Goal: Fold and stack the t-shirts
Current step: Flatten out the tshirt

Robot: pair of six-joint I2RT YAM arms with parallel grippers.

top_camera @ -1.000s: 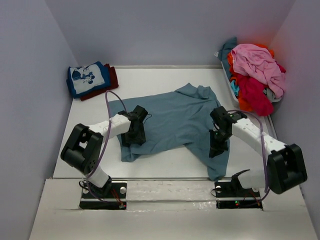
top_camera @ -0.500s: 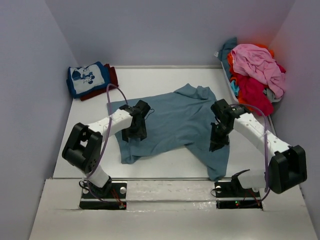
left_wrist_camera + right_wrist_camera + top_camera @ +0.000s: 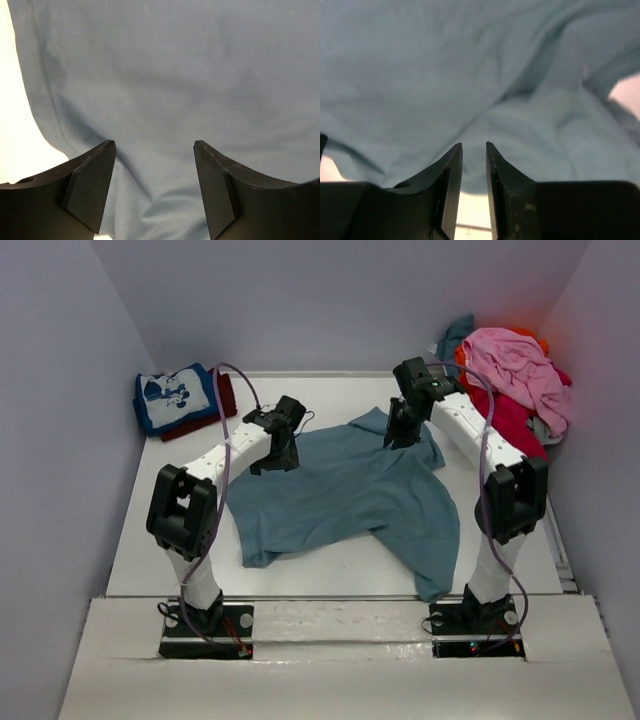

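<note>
Covering part of the slate-blue t-shirt [image 3: 350, 495], left gripper [image 3: 154, 145] gapes empty; right gripper [image 3: 474, 145] barely parted, empty.

The top camera looks steeply down over the whole table [image 3: 330, 570]. Both wrist cameras closely face the same slate-blue t-shirt [image 3: 350, 490].

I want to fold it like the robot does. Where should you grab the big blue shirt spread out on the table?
Probably by the far edge of the shirt, a corner for each pincer, coming straight down. It lies flat on the table, so only an edge or wrinkle can be pinched. The left pincer hangs open above its left edge, the right pincer above rumpled cloth.
</note>
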